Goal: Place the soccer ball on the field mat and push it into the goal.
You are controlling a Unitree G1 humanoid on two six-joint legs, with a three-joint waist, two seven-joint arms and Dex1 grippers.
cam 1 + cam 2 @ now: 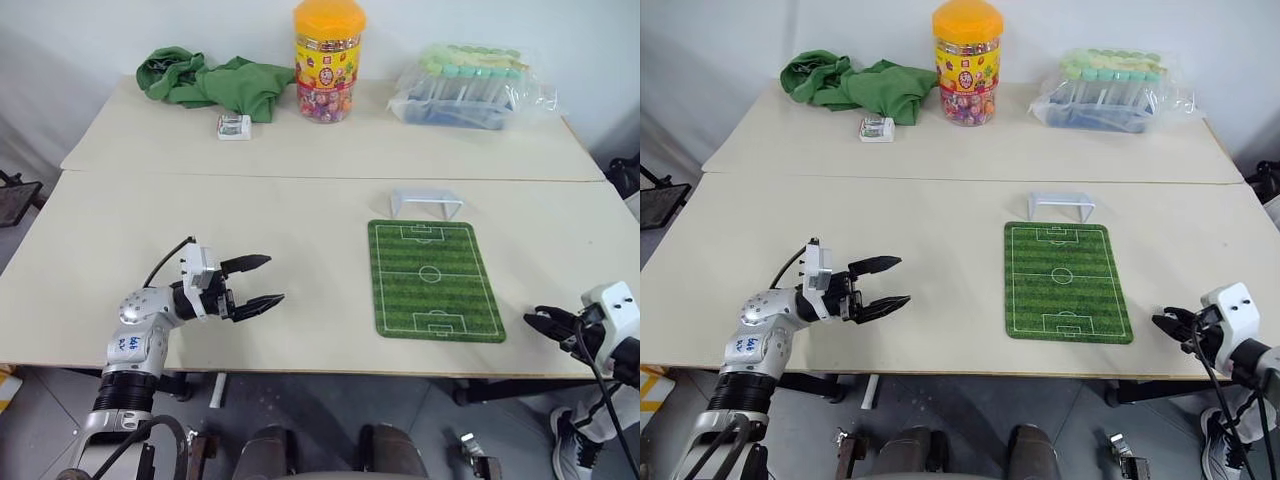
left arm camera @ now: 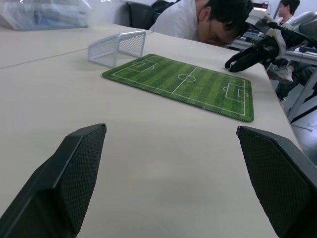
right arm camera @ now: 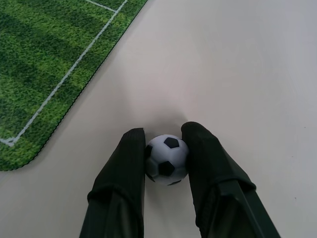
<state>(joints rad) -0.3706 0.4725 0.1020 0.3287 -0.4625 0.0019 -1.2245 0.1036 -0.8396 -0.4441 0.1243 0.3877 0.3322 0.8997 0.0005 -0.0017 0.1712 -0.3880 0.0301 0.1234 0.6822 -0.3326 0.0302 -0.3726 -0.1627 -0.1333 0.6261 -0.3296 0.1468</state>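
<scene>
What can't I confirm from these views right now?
- Soccer ball: hidden behind the right gripper in the head views.
- Ball lifted or on the table: right wrist view cannot tell.
- Small white box: contents too small.
- Bag of tubes: wrinkled plastic blurs contents.

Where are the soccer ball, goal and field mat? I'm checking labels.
soccer ball (image 3: 166,159), right wrist view, its front face.
goal (image 1: 426,201), left eye view, its top bar.
field mat (image 1: 432,277), left eye view, centre circle.

Silver left arm (image 1: 140,325), black-fingered pincer (image 1: 262,283), black cable
</scene>
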